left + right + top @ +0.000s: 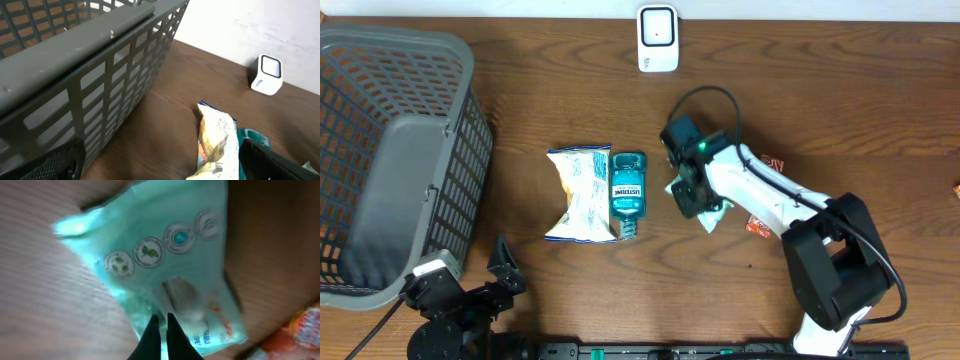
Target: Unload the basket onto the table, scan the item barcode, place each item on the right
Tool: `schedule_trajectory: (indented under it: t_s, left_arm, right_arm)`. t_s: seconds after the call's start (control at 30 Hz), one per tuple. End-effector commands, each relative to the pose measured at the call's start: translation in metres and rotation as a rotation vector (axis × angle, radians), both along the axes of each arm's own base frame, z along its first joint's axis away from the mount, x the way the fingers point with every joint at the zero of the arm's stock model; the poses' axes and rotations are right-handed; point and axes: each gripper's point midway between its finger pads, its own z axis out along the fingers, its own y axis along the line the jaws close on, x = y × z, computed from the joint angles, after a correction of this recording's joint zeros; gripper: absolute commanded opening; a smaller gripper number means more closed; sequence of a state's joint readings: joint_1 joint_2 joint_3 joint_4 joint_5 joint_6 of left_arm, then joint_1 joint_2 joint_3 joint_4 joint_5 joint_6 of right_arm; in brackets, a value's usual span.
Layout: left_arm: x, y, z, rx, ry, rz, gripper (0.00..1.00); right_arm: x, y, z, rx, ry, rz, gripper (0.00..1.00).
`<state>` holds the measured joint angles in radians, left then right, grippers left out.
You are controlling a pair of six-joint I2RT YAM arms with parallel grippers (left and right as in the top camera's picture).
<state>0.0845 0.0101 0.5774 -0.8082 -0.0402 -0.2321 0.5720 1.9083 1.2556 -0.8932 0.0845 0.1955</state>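
Two near pouch (150, 255): chip bag (580, 195), mouthwash (627, 192) | left jaws spread | right jaws pressed together

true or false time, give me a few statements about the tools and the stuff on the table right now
1. The left tool is open and empty. True.
2. The mouthwash bottle stands upright. False: it lies flat, beside the chip bag.
3. The right tool is wide open. False: it is shut, with its tips on the green packet.
4. The scanner sits apart from the items, near the far edge of the table. True.
5. The chip bag is in the basket. False: it lies on the table.
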Motion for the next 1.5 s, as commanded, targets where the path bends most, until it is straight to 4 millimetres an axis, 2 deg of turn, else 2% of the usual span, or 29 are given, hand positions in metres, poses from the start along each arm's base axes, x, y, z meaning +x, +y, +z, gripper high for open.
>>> schedule_trajectory:
  t_s: [0.0,0.07,0.17,0.27,0.3,0.33,0.43,0.5,0.53,0.57,0.63,0.73,0.9,1.03,1.13,1.27,1.4,1.47]
  left_arm:
    - [-0.001,0.003,0.001,0.006,-0.007,0.016,0.98]
    - [-0.001,0.003,0.001,0.006,-0.007,0.017,0.98]
    - [-0.001,0.003,0.001,0.006,-0.007,0.017,0.98]
    - [-0.001,0.003,0.001,0.006,-0.007,0.016,0.98]
    - [-0.001,0.003,0.001,0.006,-0.007,0.017,0.98]
    - [-0.001,0.003,0.001,0.006,-0.007,0.016,0.98]
    - [-0.001,0.003,0.001,0.006,-0.007,0.017,0.98]
    - [-0.001,0.003,0.001,0.006,-0.007,0.016,0.98]
    - [-0.001,0.003,0.001,0.006,-0.007,0.017,0.98]
    - [-0.001,0.003,0.001,0.006,-0.007,0.017,0.98]
    - [-0.001,0.003,0.001,0.006,-0.007,0.017,0.98]
    - [-0.001,0.003,0.001,0.006,-0.007,0.017,0.98]
    - [-0.001,0.003,0.001,0.006,-0.007,0.017,0.98]
    - [-0.001,0.003,0.001,0.006,-0.007,0.017,0.98]
    - [-0.001,0.003,0.001,0.006,-0.007,0.017,0.98]
    - [-0.001,0.003,0.001,0.006,-0.007,0.017,0.98]
    - [-0.001,0.003,0.001,0.006,-0.007,0.017,0.98]
    - [-0.001,0.003,0.001,0.006,-0.007,0.016,0.98]
  right_arm:
    - [-0.016,-0.011,-0.022,-0.012,0.022,-0.053,0.01]
    - [-0.018,-0.013,-0.025,-0.017,0.021,-0.054,0.01]
    - [-0.007,-0.013,-0.016,-0.013,0.001,-0.065,0.01]
    - [0.011,-0.004,0.009,0.007,-0.028,-0.071,0.01]
    - [0.019,0.001,0.024,0.016,-0.042,-0.071,0.03]
    - [0.023,0.003,0.034,0.020,-0.049,-0.071,0.06]
    - [0.034,0.011,0.067,0.033,-0.069,-0.054,0.23]
    - [0.034,0.014,0.080,0.030,-0.072,-0.026,0.35]
    - [0.034,0.015,0.080,0.028,-0.071,-0.015,0.37]
    - [0.029,0.017,0.078,0.015,-0.064,0.022,0.43]
    - [0.021,0.013,0.068,-0.035,-0.058,0.041,0.46]
    - [0.008,0.007,0.050,-0.122,-0.057,0.081,0.56]
    - [-0.007,0.004,0.019,-0.246,-0.130,0.157,0.65]
    - [-0.008,-0.014,0.014,-0.391,-0.242,0.128,0.68]
    - [-0.006,-0.027,0.015,-0.492,-0.341,0.109,0.76]
    - [-0.005,-0.031,0.006,-0.499,-0.372,0.115,0.85]
    - [-0.002,-0.029,-0.004,-0.485,-0.380,0.162,0.87]
    - [-0.003,-0.026,-0.011,-0.459,-0.368,0.190,0.84]
